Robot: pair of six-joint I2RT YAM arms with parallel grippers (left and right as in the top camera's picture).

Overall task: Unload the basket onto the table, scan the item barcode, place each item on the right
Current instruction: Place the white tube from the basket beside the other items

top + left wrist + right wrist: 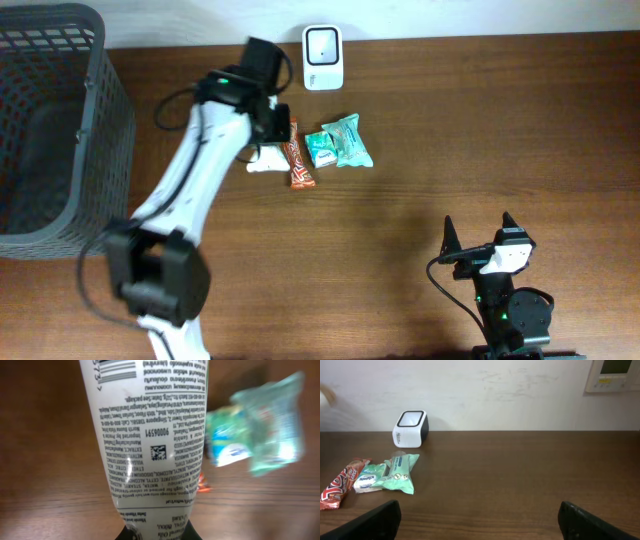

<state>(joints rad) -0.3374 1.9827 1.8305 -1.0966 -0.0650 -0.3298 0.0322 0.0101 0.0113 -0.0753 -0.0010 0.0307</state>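
The left gripper (159, 533) is clamped narrow on the base of a white tube (150, 445). Only the left wrist view shows this closely: the tube rises out of the dark jaws and fills the picture, with fine print, a small square code and part of a striped barcode (116, 370) at the top edge. From overhead the same gripper (270, 128) is mostly hidden under its arm, and the tube (263, 161) is only a white patch just left of a red candy bar (299, 157). Whether the tube rests on the wood cannot be told. The green packets (340, 142) lie beside the bar, and the white scanner (322, 45) stands near the far edge. The right gripper (478, 226) stands wide apart and holds nothing, well away at the near side. Its wrist view alone shows the scanner's (411, 425) tilted dark window, the packets (395, 474) and the bar (340, 485) from the side. A grey mesh basket (105, 120) stands at the left end. The table (470, 120) is dark brown wood, and behind it is a pale wall (495, 395) with a wall panel (615, 375).
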